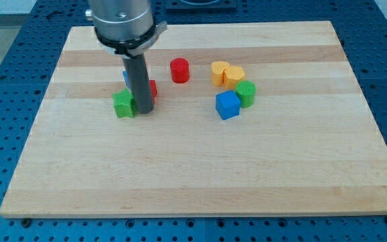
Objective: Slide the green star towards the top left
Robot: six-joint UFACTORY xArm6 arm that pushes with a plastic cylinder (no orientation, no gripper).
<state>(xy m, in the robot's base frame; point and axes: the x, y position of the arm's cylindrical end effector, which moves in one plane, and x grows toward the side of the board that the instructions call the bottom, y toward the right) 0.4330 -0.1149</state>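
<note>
The green star (123,104) lies on the wooden board (200,175) at the view's left of centre. My tip (144,110) rests on the board right beside the star, on its right side, touching or nearly touching it. The dark rod hides most of a red block (152,89) and a blue block (125,77) just behind it.
A red cylinder (179,70) stands above centre. To the view's right sit an orange block (219,72), a yellow block (234,76), a green cylinder (246,93) and a blue cube (228,105), clustered together.
</note>
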